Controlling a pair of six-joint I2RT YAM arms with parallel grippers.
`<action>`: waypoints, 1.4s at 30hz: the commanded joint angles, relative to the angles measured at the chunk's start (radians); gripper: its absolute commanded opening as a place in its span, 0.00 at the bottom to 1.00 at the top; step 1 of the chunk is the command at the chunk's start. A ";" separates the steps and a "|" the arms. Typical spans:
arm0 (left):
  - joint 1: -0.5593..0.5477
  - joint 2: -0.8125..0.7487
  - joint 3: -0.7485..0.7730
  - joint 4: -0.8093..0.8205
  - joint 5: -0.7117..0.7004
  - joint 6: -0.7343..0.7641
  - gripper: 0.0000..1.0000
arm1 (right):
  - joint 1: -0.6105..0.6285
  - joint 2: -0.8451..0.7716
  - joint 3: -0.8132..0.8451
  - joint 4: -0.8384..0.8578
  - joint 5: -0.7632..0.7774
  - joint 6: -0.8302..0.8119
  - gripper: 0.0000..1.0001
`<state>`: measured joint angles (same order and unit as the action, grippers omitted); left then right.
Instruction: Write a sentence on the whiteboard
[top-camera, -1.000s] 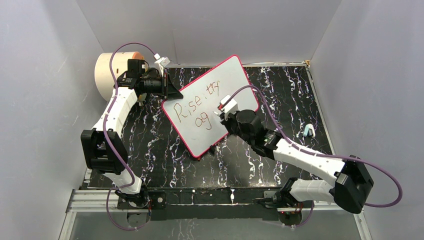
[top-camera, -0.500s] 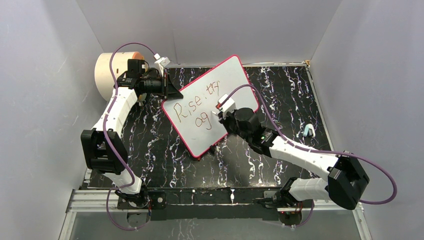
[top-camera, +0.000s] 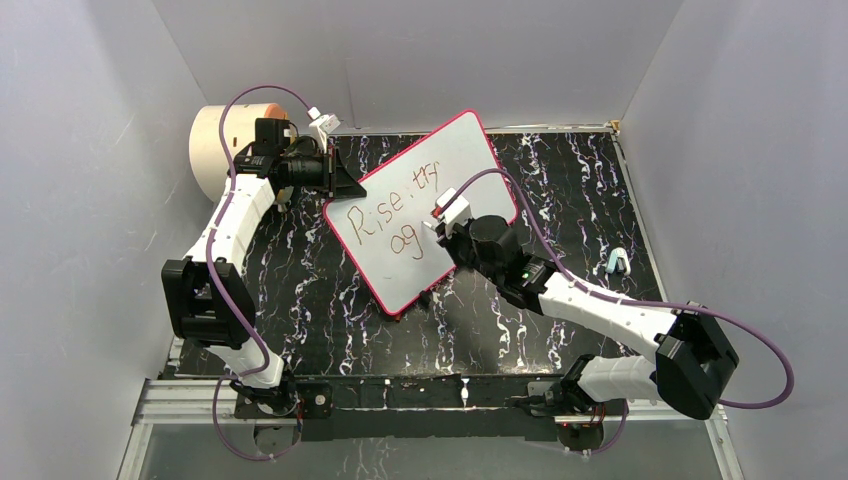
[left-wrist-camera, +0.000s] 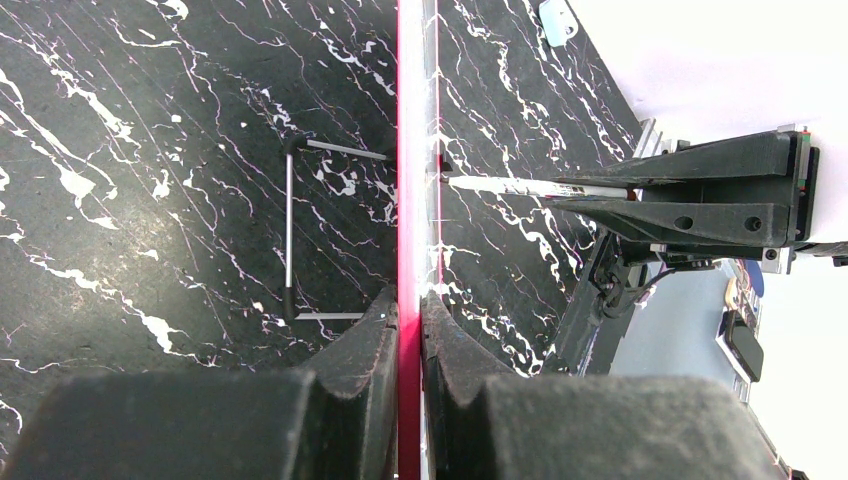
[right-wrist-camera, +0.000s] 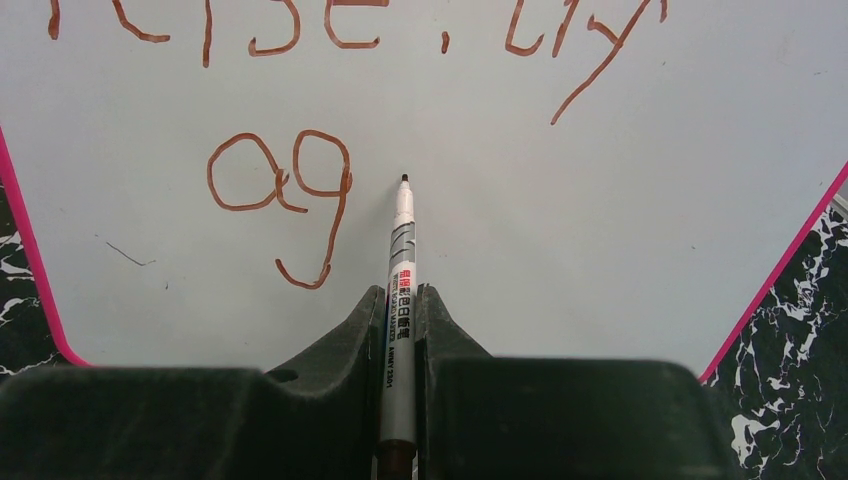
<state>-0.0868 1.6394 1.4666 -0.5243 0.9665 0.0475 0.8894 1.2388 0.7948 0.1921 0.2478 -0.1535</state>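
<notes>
Over black marbled bench (top-camera: 300, 290), clamping left pincer (left-wrist-camera: 408, 305) shut on the rim of the standing whiteboard (top-camera: 440, 170), steadying it for writing. Pinching a marker (right-wrist-camera: 403, 230) in the closed right pincer (right-wrist-camera: 400, 300), holding its tip just right of "ag" in the sentence (right-wrist-camera: 285, 205) (possibly touching, hard to tell), readying the next letter.

The whiteboard (top-camera: 420, 180) stands tilted straight ahead of the right hand (right-wrist-camera: 400, 295) and bars the way forward. Its marker (right-wrist-camera: 402, 235) has the sentence (right-wrist-camera: 280, 190) just left of the tip and open white surface to the right. Behind the left hand (left-wrist-camera: 408, 305), which is clamped on the board's rim, a cream cylinder (top-camera: 215, 150) sits close. Left of that hand's fingers, a wire stand (left-wrist-camera: 290, 230) occupies the tabletop (left-wrist-camera: 150, 150).
</notes>
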 joint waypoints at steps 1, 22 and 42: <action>-0.013 -0.003 -0.042 -0.091 -0.049 0.041 0.00 | -0.005 -0.010 0.029 0.079 -0.006 -0.004 0.00; -0.013 -0.005 -0.043 -0.091 -0.047 0.040 0.00 | -0.007 0.035 0.035 0.119 0.010 -0.001 0.00; -0.013 -0.003 -0.041 -0.090 -0.045 0.040 0.00 | -0.007 0.043 0.051 0.141 -0.065 0.004 0.00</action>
<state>-0.0807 1.6390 1.4635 -0.5240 0.9623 0.0441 0.8848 1.2716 0.7967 0.2512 0.2150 -0.1539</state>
